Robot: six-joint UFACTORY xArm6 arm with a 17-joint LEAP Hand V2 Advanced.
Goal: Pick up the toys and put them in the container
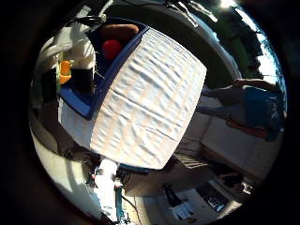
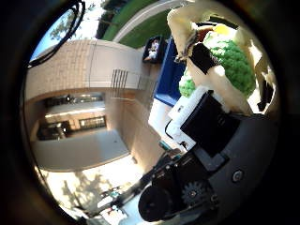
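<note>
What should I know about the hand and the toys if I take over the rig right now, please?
Hand: fingers curled round a green knobbly toy, held near the blue container.
Container: sits at one end of the white-covered table; a red toy and a brown toy already lie inside.
Left: release the green toy into the container. No other loose toys are visible.

We see the robot hand [image 2: 206,117], its white and black fingers [image 2: 213,77] curled round a green knobbly toy [image 2: 236,63] held close against the palm. Just beside the toy lies a blue container [image 2: 169,75], with a brick building [image 2: 84,93] far behind.
</note>
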